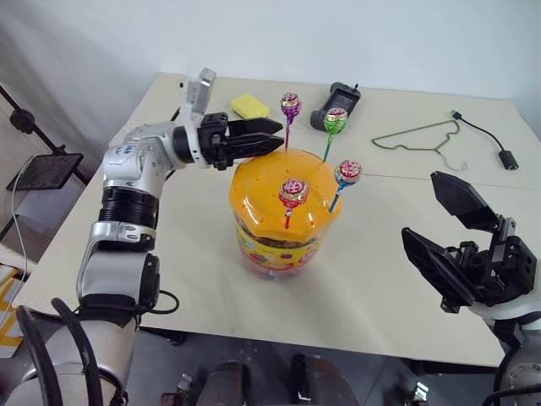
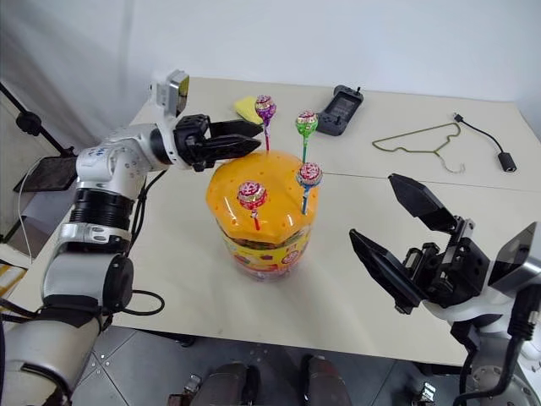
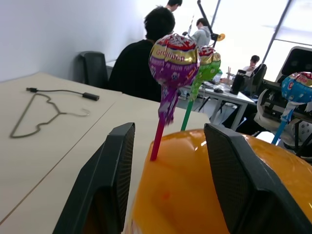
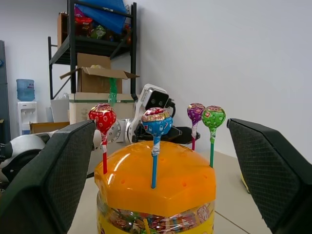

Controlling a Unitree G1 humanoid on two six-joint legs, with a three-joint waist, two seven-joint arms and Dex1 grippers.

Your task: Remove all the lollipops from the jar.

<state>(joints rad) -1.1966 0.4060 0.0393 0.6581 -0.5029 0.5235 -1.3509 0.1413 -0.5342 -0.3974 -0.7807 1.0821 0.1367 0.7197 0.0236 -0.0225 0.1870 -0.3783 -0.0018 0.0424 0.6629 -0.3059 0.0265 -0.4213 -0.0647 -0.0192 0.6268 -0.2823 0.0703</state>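
Note:
The jar (image 1: 262,182), a squat clear tub with an orange domed lid and a colourful label, stands mid-table. Four lollipops stick up from its lid: purple (image 1: 291,105), green (image 1: 336,120), blue (image 1: 347,172) and red-pink (image 1: 293,191). My left gripper (image 1: 272,137) reaches in level from the left at the lid's far edge. It is open, and in the left wrist view the purple lollipop's stick (image 3: 158,141) stands between the fingers (image 3: 105,185) untouched. My right gripper (image 1: 420,205) hovers open and empty to the right of the jar.
Behind the jar lie a yellow sponge (image 1: 250,106) and a black device (image 1: 336,103). A wire hanger (image 1: 423,139) and a black cable with an adapter (image 1: 499,152) lie at the far right. People sit at desks beyond the table (image 3: 141,63).

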